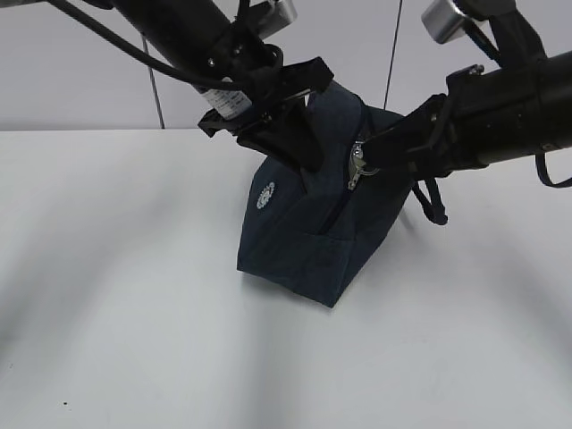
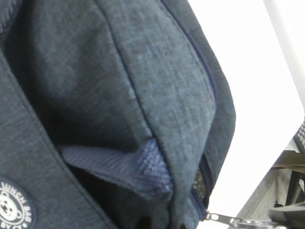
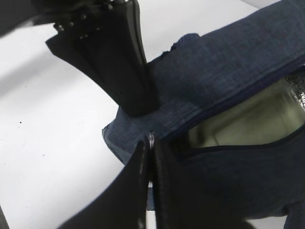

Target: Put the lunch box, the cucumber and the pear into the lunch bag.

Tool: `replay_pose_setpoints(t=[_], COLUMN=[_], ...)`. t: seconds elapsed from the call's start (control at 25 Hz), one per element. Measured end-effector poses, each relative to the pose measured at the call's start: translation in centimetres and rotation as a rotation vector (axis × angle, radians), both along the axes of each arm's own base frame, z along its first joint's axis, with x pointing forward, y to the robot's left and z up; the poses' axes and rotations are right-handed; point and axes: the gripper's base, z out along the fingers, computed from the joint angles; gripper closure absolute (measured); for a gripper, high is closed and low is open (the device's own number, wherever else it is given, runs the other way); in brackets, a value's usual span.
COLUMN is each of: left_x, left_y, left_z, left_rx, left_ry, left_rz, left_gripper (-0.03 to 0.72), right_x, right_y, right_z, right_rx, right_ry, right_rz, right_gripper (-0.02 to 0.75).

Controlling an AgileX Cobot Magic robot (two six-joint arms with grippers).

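Observation:
The dark navy lunch bag (image 1: 304, 223) stands tilted on the white table, its white round logo (image 1: 265, 195) facing me. My left gripper (image 1: 299, 147) is slightly open at the fabric at the bag's top; its fingers do not show in the left wrist view, only the bag (image 2: 143, 81) and a ribbed handle strap (image 2: 119, 167). My right gripper (image 3: 151, 143) is shut on the metal zipper pull (image 1: 357, 168). Through the partly open zipper a pale sage-green surface (image 3: 238, 124) shows, seemingly the lunch box lid. The cucumber and the pear are hidden.
The white table (image 1: 116, 295) spreads around the bag, with a pale wall behind it. A loop handle (image 1: 433, 201) hangs off the bag's right side under my right arm. Silver lining (image 3: 298, 90) shows at the opening's edge.

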Motion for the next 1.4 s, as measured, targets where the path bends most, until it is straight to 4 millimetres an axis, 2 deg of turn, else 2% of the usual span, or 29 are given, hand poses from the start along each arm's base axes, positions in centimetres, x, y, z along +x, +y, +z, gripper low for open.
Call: replay_pose_setpoints(t=[0.12,0.36,0.56,0.76,1.08,1.4], left_x=[-0.1,-0.8,-0.8,-1.4,-4.2,-6.4], left_y=[0.2,0.9,1.0,0.4,-1.3,-3.5], left_z=[0.3,2.5,2.6,2.4,4.1,3.6], left_rx=[-0.004,-0.026,-0.017,0.055,0.114,0.270], left_ry=[-0.004,-0.047,-0.057,-0.109,-0.218,-0.320], left_rz=[0.002,0.006,0.002,-0.051,-0.168,-0.279], left_gripper=[0.612,0.511,0.433,0.421,0.420,0.391], right_x=[0.0,-0.1,-0.1,-0.1,-0.1,-0.1], right_y=[0.0,-0.1,-0.1,-0.1,-0.1,-0.1], right_z=[0.0,-0.2,-0.2,-0.2,-0.2,-0.2], right_rx=[-0.002,-0.019,-0.017,-0.016,-0.014,-0.014], right_ry=[0.003,0.016,0.019,0.022,0.024,0.024], right_rz=[0.001,0.004,0.003,0.001,0.000,0.000], right_gripper=[0.732,0.732,0.732,0.732,0.732,0.732])
